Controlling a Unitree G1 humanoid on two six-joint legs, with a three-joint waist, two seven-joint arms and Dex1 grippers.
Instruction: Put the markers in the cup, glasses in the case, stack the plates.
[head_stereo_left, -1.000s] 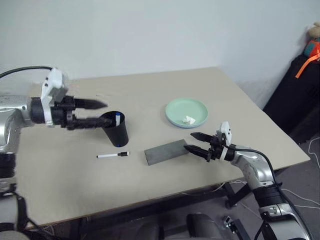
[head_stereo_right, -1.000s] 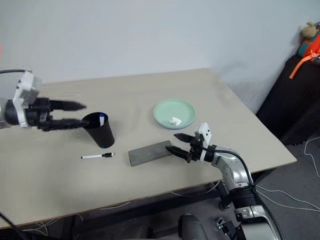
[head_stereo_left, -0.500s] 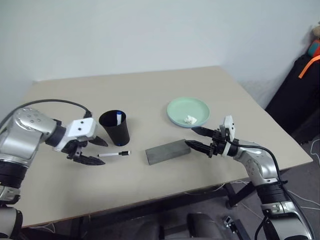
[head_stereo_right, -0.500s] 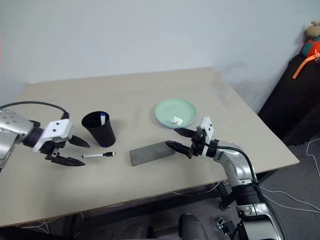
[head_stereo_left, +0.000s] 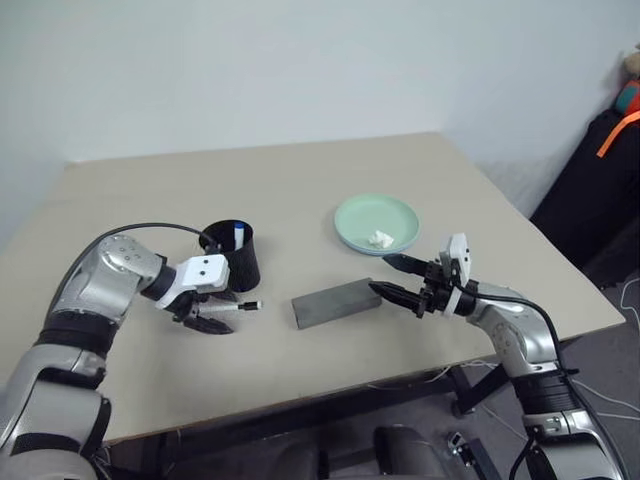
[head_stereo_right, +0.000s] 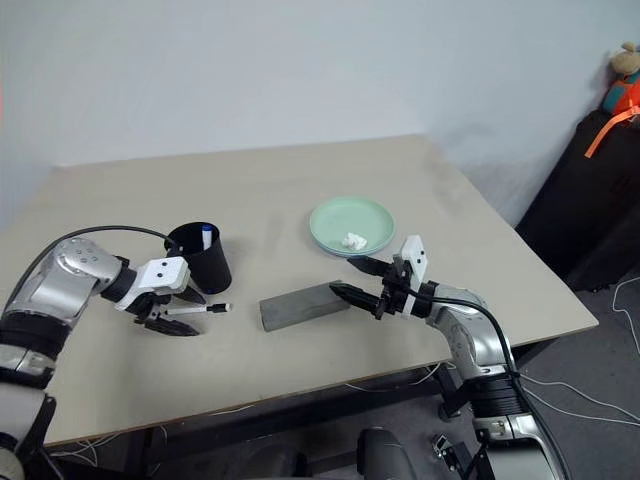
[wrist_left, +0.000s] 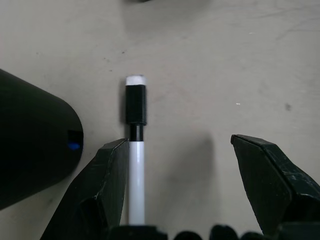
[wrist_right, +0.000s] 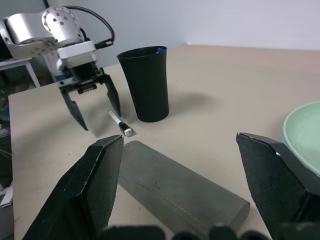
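The left pincer (head_stereo_left: 222, 313) is hanging low over the worktop (head_stereo_left: 300, 190), tipped downward, with its two black fingers spread wide. It is gripping nothing. The marker with black ends (wrist_left: 135, 145) is lying flat on the worktop between those fingers — not in the middle of the gap, but right up against one finger (wrist_left: 102, 195). The other finger is standing well off from the pen. In the left wrist view the pen's black cap is poking out past the fingertips.

The black cup (head_stereo_left: 235, 255) is standing upright just beside the left pincer and just behind the lying marker. The marker with blue ends (head_stereo_left: 236, 236) is already standing inside the cup, its top showing at the rim.

The grey case (head_stereo_left: 337, 303) is lying flat and closed on the worktop, between the two arms. The right pincer (head_stereo_left: 392, 277) is pointing sideways at the end of the case nearest to it, with its fingers spread wide and holding nothing. Its tips are sitting very near the case, but it is hard to say if they are touching it.

The mint green plate (head_stereo_left: 375, 222) is sitting farther back on the worktop, behind the case and the right pincer — a little edge of light blue is peeking out from under it. A small white lump (head_stereo_left: 379, 239) is lying on the green plate.
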